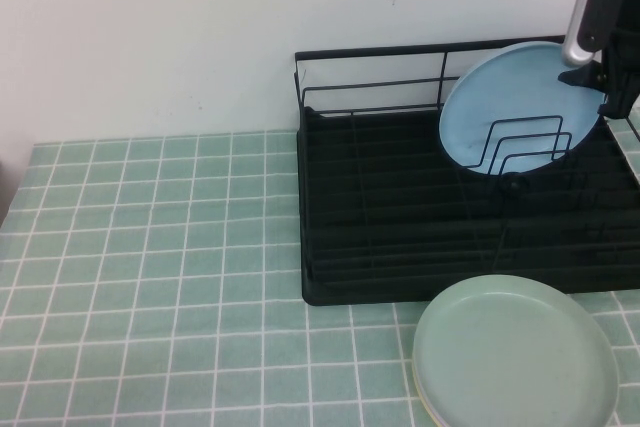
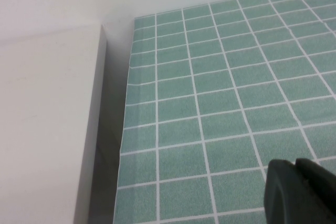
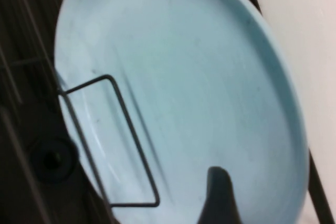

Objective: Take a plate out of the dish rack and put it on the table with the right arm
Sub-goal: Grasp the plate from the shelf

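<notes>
The light blue plate (image 1: 505,97) is stood on edge among the looped dividers at the back right of the dish rack (image 1: 400,247). The right gripper (image 1: 600,52) is positioned at the plate's upper right rim, fingers spread wide. A pale green plate (image 1: 515,352) is laid on the table (image 1: 150,277) in front of the rack. The left gripper (image 2: 302,192) is held above the tiles away from the rack; it is closed and empty.

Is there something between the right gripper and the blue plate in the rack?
Nothing visible: the open right gripper is at the upper right rim of the round light blue plate, leaning in the black wire dish rack.
</notes>
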Motion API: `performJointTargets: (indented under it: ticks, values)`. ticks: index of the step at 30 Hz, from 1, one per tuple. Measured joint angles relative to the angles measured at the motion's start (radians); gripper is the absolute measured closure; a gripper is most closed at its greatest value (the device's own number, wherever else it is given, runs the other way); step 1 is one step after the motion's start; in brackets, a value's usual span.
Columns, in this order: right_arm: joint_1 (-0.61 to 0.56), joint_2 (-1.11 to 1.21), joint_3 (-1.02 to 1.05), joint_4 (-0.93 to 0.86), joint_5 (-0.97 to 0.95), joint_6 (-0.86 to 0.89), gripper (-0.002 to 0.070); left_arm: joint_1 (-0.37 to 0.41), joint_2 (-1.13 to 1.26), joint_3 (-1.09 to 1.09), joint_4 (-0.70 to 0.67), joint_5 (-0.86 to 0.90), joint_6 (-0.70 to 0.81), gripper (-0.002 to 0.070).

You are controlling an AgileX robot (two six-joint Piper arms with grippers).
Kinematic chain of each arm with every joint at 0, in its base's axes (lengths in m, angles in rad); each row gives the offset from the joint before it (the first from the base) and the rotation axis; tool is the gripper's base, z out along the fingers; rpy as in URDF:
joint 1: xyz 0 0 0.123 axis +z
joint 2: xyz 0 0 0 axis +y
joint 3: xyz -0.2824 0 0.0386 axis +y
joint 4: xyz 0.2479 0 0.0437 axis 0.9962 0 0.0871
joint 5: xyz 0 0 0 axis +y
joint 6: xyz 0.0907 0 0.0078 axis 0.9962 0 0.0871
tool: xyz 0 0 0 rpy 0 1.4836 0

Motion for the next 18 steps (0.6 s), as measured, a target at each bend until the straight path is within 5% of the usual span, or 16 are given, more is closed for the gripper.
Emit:
performJointTargets:
  ticks: [10,18]
  values:
    - [0.0,0.068,-0.059,0.006,0.0,-0.004,0.0258,0.0,0.0,0.0,0.0,0.0,0.0,0.0678]
    - [0.0,0.094,-0.065,0.006,0.009,-0.009,0.0361,0.0,0.0,0.0,0.0,0.0,0.0,0.0678]
